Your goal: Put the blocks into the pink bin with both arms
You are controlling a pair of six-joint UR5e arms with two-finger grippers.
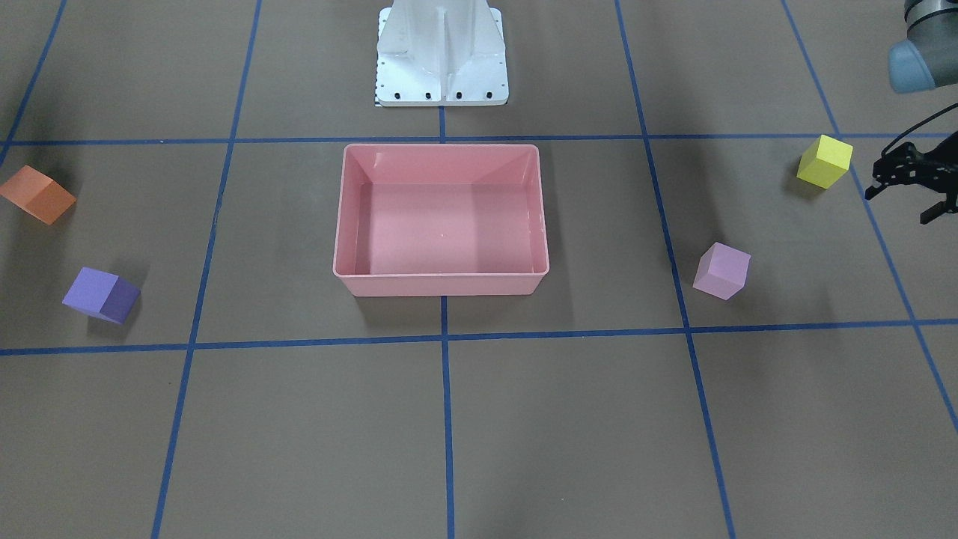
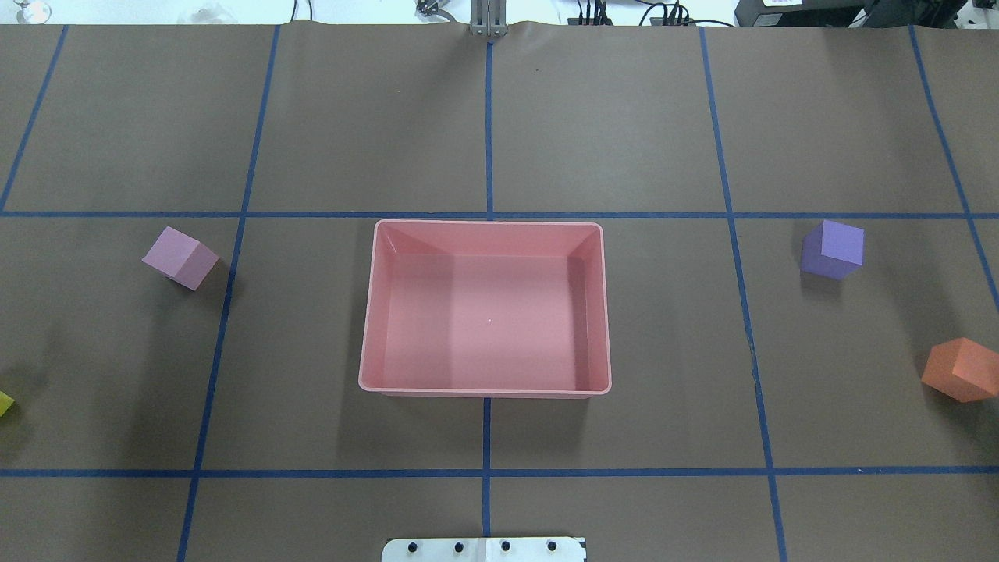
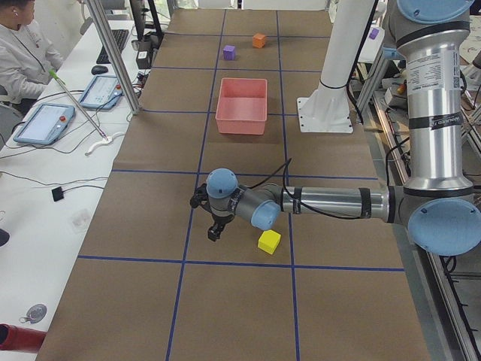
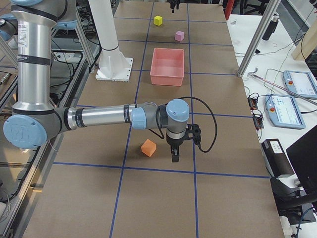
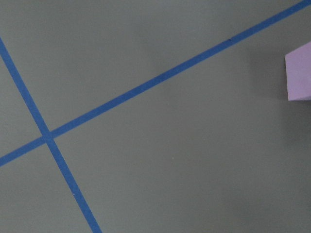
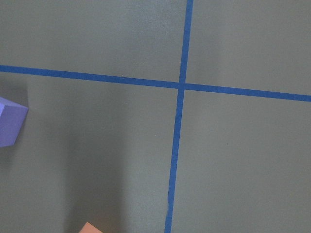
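Observation:
The pink bin (image 1: 441, 283) sits at mid-table with nothing inside it, and shows too in the overhead view (image 2: 484, 388). On the robot's left lie the yellow block (image 1: 824, 161) and the pale lilac block (image 1: 721, 270). My left gripper (image 1: 898, 206) hovers well above the table beside the yellow block, open and holding nothing. The orange block (image 2: 961, 370) and the purple block (image 2: 833, 249) lie on the robot's right. My right gripper (image 4: 174, 154) points down just beside the orange block (image 4: 148, 148); it is open.
The white pedestal base (image 1: 441, 60) stands behind the bin. Blue tape lines (image 2: 488, 472) grid the brown table. A person (image 3: 19, 45) sits at a side desk with tablets (image 3: 43, 124), behind an aluminium post (image 3: 113, 56).

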